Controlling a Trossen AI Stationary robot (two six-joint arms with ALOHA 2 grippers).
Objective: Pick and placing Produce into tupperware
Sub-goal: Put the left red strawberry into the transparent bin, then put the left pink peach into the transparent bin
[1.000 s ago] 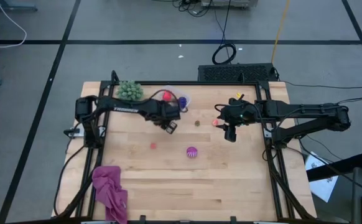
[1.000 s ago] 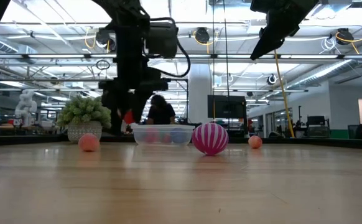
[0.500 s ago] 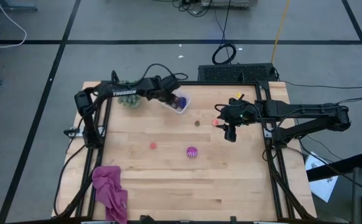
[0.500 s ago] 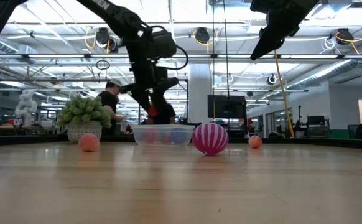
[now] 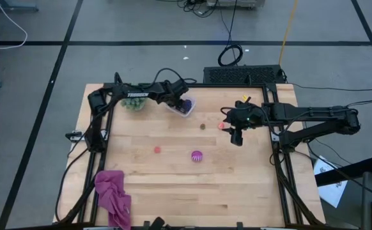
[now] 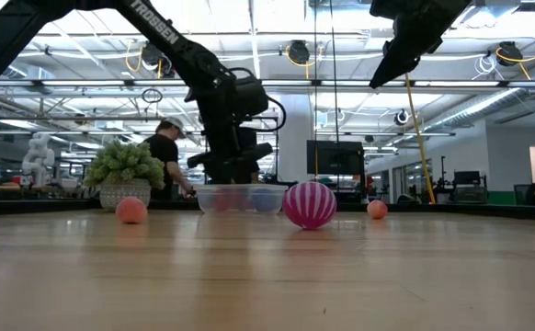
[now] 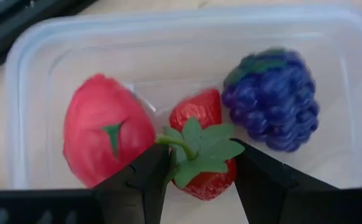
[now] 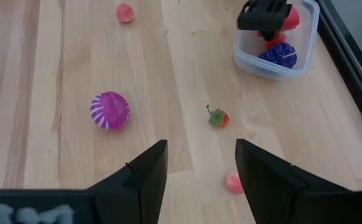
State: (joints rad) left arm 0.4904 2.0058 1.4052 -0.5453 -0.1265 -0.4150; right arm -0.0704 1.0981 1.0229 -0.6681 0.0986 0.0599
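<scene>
Light wooden table (image 5: 173, 185), big open workshop behind it with a person (image 6: 166, 156) standing back there. The left gripper (image 7: 196, 177) hangs right over the clear tupperware (image 5: 181, 107) and is pinching a strawberry (image 7: 201, 149) between its fingers; a red fruit (image 7: 106, 137) and blue-purple berry (image 7: 271, 99) sit in the tub just past it. The right gripper (image 8: 196, 180) hovers with fingers spread, nothing in them. Ahead of it: a striped magenta ball (image 8: 110, 110), a small red strawberry with a green top, two pink fruits (image 8: 234, 182) (image 8: 125, 12).

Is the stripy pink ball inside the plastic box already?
No, the striped ball sits on the bare wooden table, well away from the clear tub.
</scene>
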